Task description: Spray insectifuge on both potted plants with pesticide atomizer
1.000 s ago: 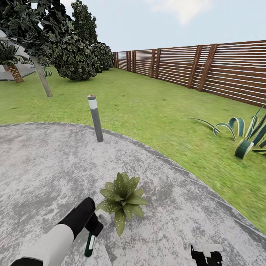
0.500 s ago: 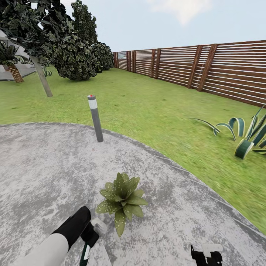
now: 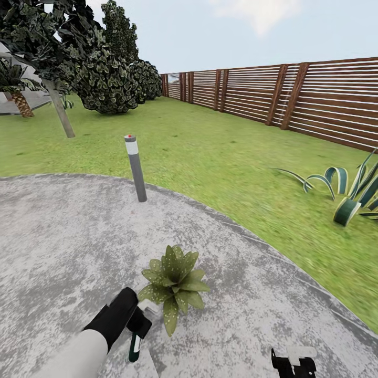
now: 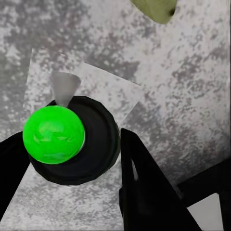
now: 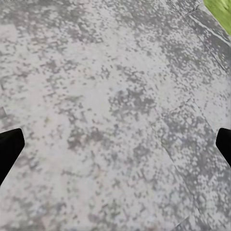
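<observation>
One potted plant (image 3: 173, 283), a low rosette of speckled green leaves, stands on the round grey paving (image 3: 63, 236) of the garden. Just left of it and nearer to me, my left gripper (image 3: 135, 321) is shut on the pesticide atomizer (image 3: 135, 347), which hangs down from the fingers. In the left wrist view the atomizer (image 4: 55, 134) appears end on, a green knob on a black disc between the black fingers (image 4: 144, 187), with a pale cone beside it and a leaf tip (image 4: 159, 8) at the edge. My right gripper (image 3: 293, 362) stays low over bare paving, open (image 5: 115, 144).
A grey bollard light (image 3: 136, 168) stands at the paving's far edge. Lawn (image 3: 220, 157) runs to a brown slat fence (image 3: 294, 94). A striped curling-leaf plant (image 3: 352, 194) grows at the right. Dark shrubs and a tree (image 3: 94, 63) stand at the back left.
My left arm drew back and down with the atomizer, then came forward again; the gripper now sits slightly closer to the potted plant. The right gripper and the view have not moved.
</observation>
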Controlling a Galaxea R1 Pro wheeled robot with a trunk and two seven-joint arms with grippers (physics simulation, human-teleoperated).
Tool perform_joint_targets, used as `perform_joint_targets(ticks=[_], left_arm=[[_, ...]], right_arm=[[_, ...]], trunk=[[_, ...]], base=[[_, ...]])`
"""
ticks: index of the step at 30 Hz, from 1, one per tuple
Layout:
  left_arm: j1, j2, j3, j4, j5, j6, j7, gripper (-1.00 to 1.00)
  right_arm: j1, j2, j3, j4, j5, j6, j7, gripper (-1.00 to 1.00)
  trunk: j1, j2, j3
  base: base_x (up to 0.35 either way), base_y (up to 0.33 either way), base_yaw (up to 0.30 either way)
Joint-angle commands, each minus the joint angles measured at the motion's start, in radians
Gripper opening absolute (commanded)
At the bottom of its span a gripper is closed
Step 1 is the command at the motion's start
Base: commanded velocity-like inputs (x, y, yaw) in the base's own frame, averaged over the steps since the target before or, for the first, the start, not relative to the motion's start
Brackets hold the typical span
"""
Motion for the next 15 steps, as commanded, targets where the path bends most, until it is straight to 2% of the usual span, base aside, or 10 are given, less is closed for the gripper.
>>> perform_joint_targets(ticks=[1,3,7,8,10,15], left_arm=[[0.0,-0.005,-0.001,-0.004,-0.015,0.001,-0.009,-1.0],[0.0,-0.007,-0.003,-0.005,-0.015,0.001,-0.01,-1.0],[0.001,0.008,-0.004,0.004,-0.019,-0.001,-0.014,-1.0],[0.002,0.015,-0.006,0.017,-0.02,-0.002,-0.015,-1.0],[0.004,0.024,-0.012,0.101,-0.026,-0.006,-0.014,-1.0],[0.004,0.02,-0.018,0.185,-0.029,-0.114,-0.017,-1.0]], right_arm=[[-0.001,0.0,-0.008,0.001,0.011,-0.003,-0.003,1.0],[-0.001,0.0,-0.008,0.001,0.011,-0.003,-0.003,1.0],[-0.001,0.0,-0.008,0.001,0.011,-0.003,-0.003,1.0],[-0.001,0.0,-0.008,0.001,0.011,-0.003,-0.003,1.0],[-0.001,0.0,-0.008,0.001,0.011,-0.003,-0.003,1.0],[-0.001,0.0,-0.008,0.001,0.011,-0.003,-0.003,1.0]], trunk=[[0.0,0.0,-0.001],[0.0,0.0,-0.001],[0.0,0.0,-0.001],[0.0,0.0,-0.001],[0.0,0.0,-0.001],[0.0,0.0,-0.001]], base=[[0.0,0.0,0.0],[0.0,0.0,0.0],[0.0,0.0,0.0],[0.0,0.0,0.0],[0.0,0.0,0.0],[0.0,0.0,0.0]])
